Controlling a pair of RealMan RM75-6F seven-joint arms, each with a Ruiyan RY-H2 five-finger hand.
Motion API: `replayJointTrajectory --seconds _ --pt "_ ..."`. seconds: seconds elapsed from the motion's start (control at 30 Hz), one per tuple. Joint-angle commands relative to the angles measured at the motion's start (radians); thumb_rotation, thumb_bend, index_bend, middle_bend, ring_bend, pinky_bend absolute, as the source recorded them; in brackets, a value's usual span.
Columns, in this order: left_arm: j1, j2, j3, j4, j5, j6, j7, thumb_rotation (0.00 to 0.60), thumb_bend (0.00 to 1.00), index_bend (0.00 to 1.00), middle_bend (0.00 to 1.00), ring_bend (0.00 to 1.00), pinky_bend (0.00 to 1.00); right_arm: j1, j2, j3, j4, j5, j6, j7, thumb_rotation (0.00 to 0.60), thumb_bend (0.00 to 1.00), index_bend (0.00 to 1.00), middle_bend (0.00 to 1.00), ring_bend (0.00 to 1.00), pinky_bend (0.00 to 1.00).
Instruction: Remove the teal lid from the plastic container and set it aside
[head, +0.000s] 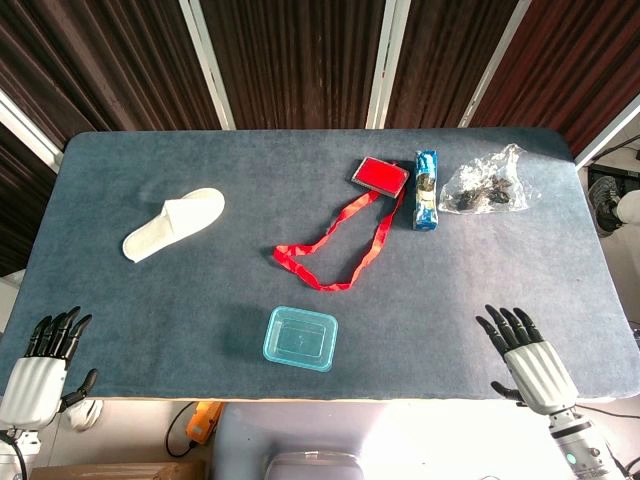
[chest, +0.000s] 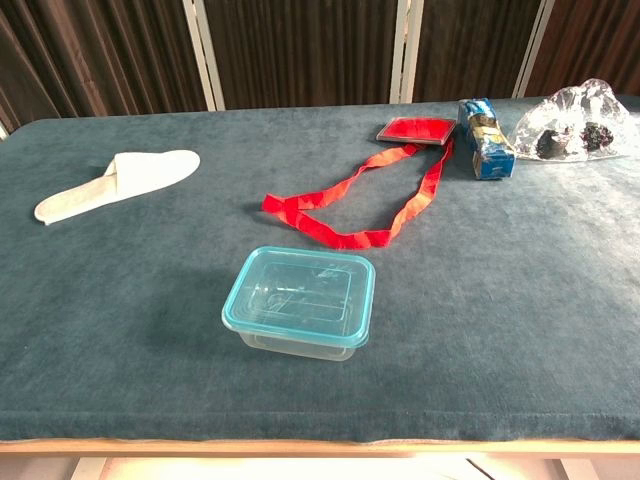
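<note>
A clear plastic container (head: 300, 338) (chest: 300, 303) with its teal lid (chest: 299, 296) seated on top stands near the table's front edge, slightly left of centre. My left hand (head: 45, 360) hovers at the front left corner, fingers apart and empty. At the front right, my right hand (head: 525, 355) is likewise spread and holds nothing. Both hands are well away from the container. The chest view shows neither hand.
A white slipper (head: 175, 223) (chest: 115, 183) lies far left. A red lanyard with a red card holder (head: 345, 235) (chest: 360, 195) lies behind the container. A blue packet (head: 427, 189) (chest: 484, 138) and a clear bag (head: 486, 183) (chest: 575, 122) sit at the back right.
</note>
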Motion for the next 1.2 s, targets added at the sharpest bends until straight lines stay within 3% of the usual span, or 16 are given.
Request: replayJointTrajectory --seconds 0.03,0.2,0.37,0.53,0.67,0.77,1.0,1.2 --pt "0.001 0.002 0.000 -0.003 -0.004 -0.003 0.007 0.600 0.32 0.00 0.00 0.00 0.00 -0.002 0.000 0.001 0.000 -0.001 0.005 0.001 0.600 0.21 0.00 0.00 0.00 0.00" --pt "-0.015 0.010 0.011 -0.009 -0.004 -0.045 0.011 0.600 0.33 0.00 0.00 0.00 0.00 -0.009 0.001 0.001 0.008 -0.017 0.030 0.017 0.600 0.21 0.00 0.00 0.00 0.00" --pt "-0.112 0.006 0.075 0.015 0.121 -0.170 -0.142 0.600 0.33 0.00 0.00 0.00 0.00 -0.015 0.013 0.007 0.007 -0.011 0.044 0.041 0.600 0.21 0.00 0.00 0.00 0.00" --pt "-0.181 -0.041 0.080 0.054 0.164 -0.233 -0.235 0.600 0.31 0.00 0.00 0.00 0.00 -0.011 0.014 0.008 0.006 -0.009 0.037 0.045 0.600 0.21 0.00 0.00 0.00 0.00" --pt "-0.271 -0.151 0.059 0.126 0.199 -0.297 -0.325 0.600 0.29 0.00 0.00 0.00 0.00 -0.007 0.016 0.003 0.003 -0.014 0.027 0.046 0.600 0.21 0.00 0.00 0.00 0.00" --pt "-0.358 -0.284 0.002 0.227 0.200 -0.324 -0.416 0.600 0.28 0.00 0.00 0.00 0.00 0.001 0.029 -0.004 -0.003 -0.023 0.014 0.073 0.600 0.21 0.00 0.00 0.00 0.00" --pt "-0.468 -0.391 -0.002 0.299 0.185 -0.417 -0.519 0.600 0.28 0.00 0.00 0.00 0.00 0.011 0.052 -0.011 -0.008 -0.026 -0.003 0.120 0.600 0.21 0.00 0.00 0.00 0.00" --pt "-0.538 -0.454 -0.021 0.329 0.139 -0.495 -0.519 0.600 0.28 0.00 0.00 0.00 0.00 0.010 0.070 -0.019 -0.012 -0.044 0.009 0.155 0.600 0.21 0.00 0.00 0.00 0.00"
